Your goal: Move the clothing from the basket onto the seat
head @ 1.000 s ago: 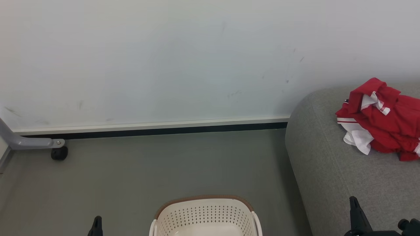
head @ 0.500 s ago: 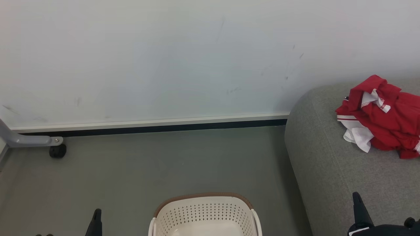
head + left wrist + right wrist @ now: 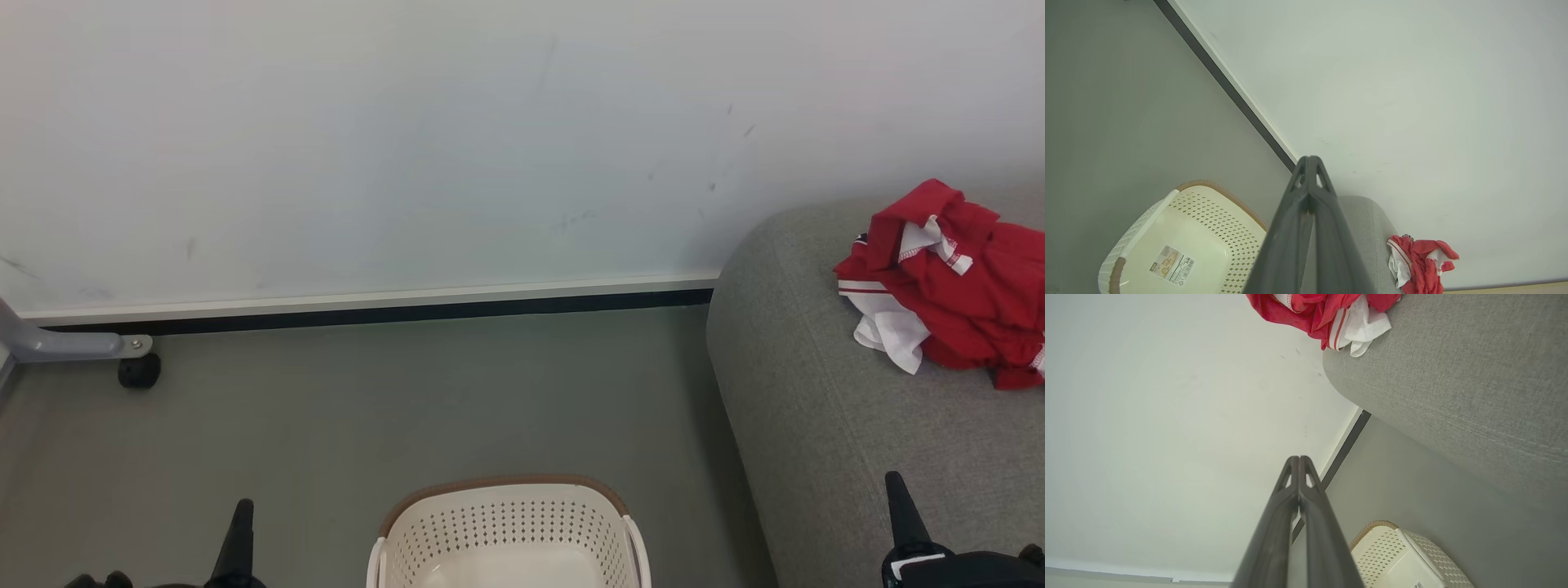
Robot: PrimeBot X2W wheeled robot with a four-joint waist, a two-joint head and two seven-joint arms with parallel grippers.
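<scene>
The red clothing (image 3: 951,286) with white trim lies crumpled on the grey seat (image 3: 824,425) at the right; it also shows as clothing (image 3: 1423,263) and clothing (image 3: 1327,312) in the wrist views. The cream basket (image 3: 510,531) with its brown rim stands on the floor at bottom centre, and its inside (image 3: 1180,253) holds just a label. My left gripper (image 3: 242,514) is shut at the lower left, beside the basket. My right gripper (image 3: 896,490) is shut at the lower right, over the seat's front part. Both pairs of fingers (image 3: 1310,179) (image 3: 1298,473) are pressed together with nothing between them.
A white wall with a dark skirting strip (image 3: 392,314) runs behind the grey floor (image 3: 367,408). A grey metal leg with a black castor (image 3: 137,371) stands at the far left. The seat's rounded end (image 3: 735,327) is close to the right of the basket.
The head view has shifted, so the whole scene sits slightly higher. Both shut grippers show a little more above the bottom edge. The clothing and basket have not moved.
</scene>
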